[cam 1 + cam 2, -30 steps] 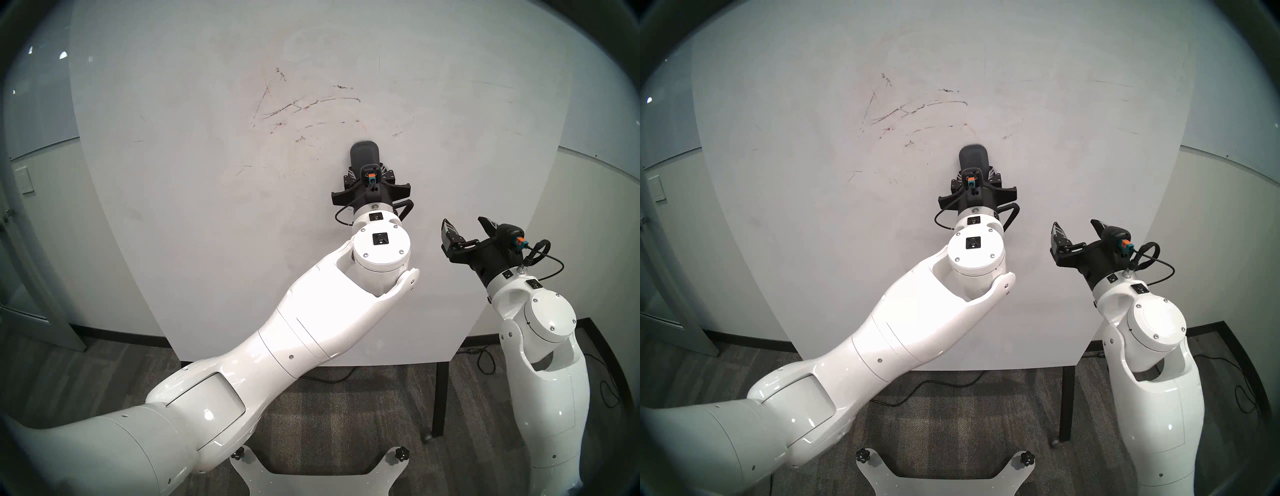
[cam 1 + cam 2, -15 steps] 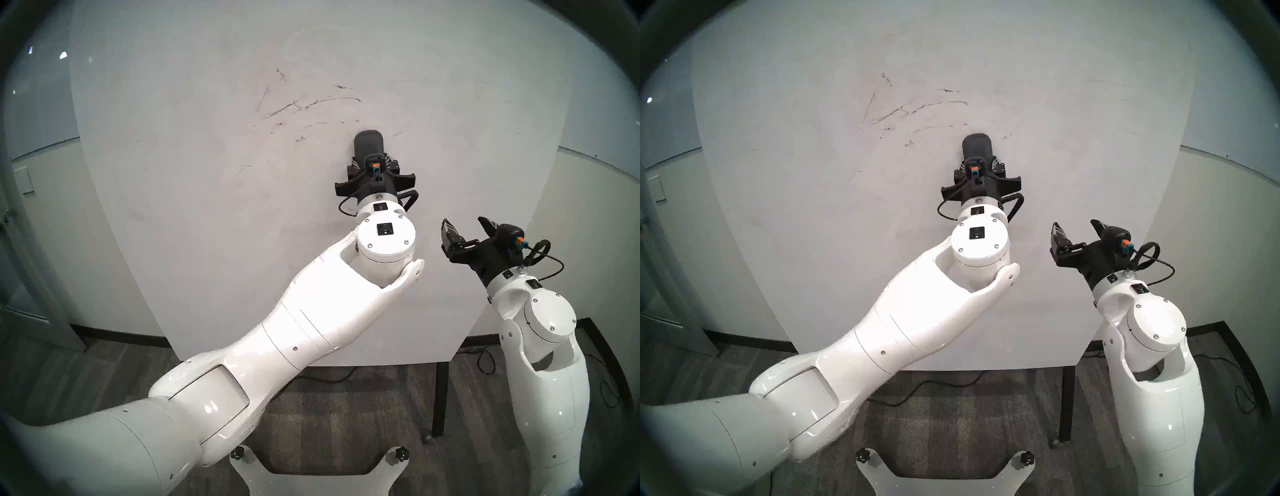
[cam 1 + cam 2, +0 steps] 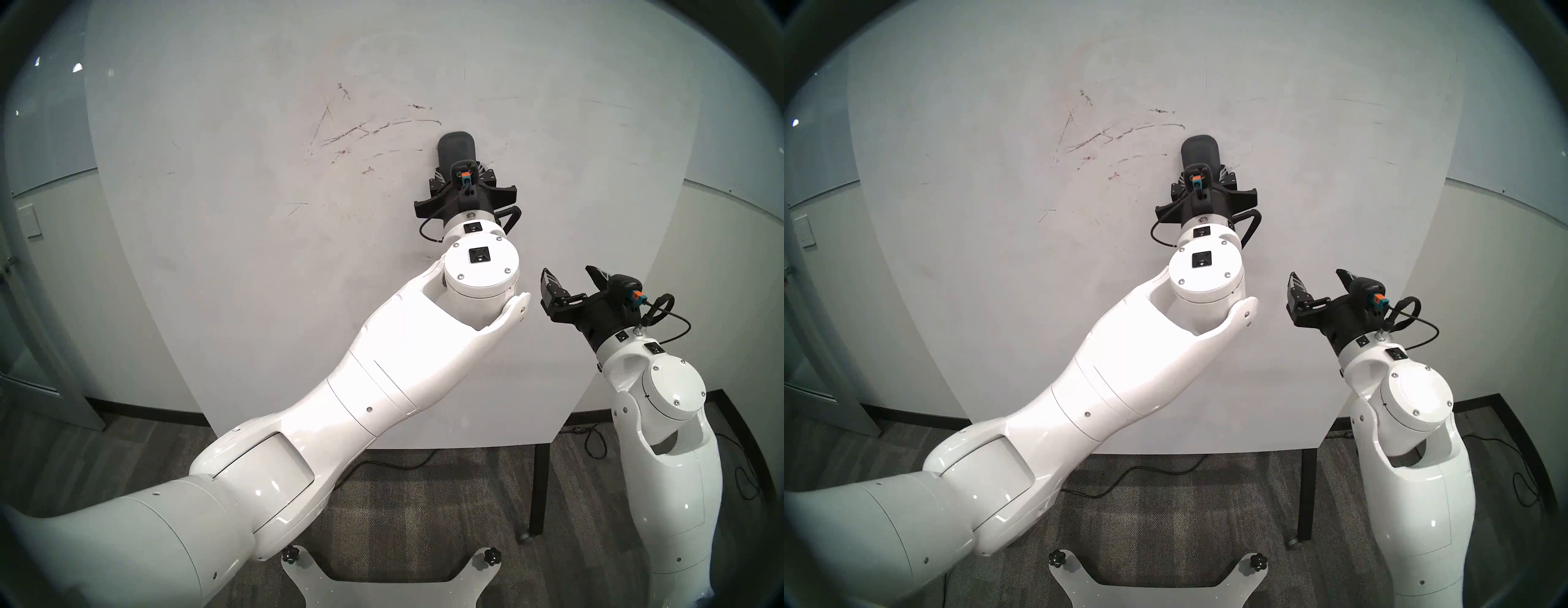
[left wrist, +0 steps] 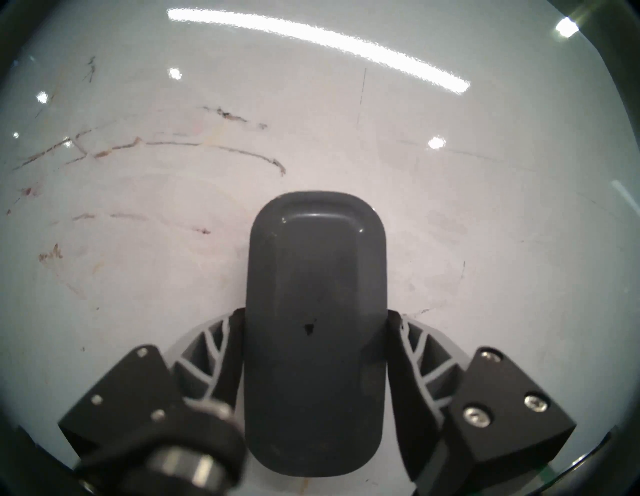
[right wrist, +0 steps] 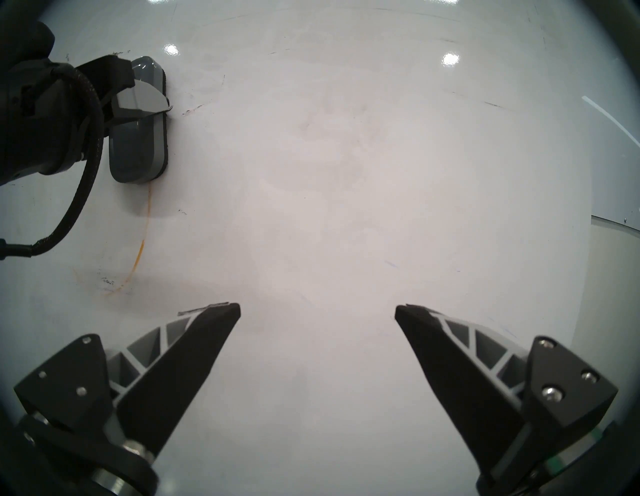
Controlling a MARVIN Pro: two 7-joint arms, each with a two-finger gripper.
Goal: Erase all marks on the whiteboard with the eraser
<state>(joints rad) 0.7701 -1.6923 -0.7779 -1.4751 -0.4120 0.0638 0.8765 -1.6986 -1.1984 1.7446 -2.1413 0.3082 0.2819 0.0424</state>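
My left tool [image 3: 460, 180] pinches the eraser [image 3: 456, 149] by its long sides. The eraser lies flat against the whiteboard [image 3: 254, 263], long axis running up the board, rounded free end pointing up. Scratchy dark marks [image 3: 373, 129] sit just left of that end, and an orange line [image 5: 140, 249] trails below it. My right tool [image 3: 570, 282] is spread wide, holding nothing, off to the lower right.
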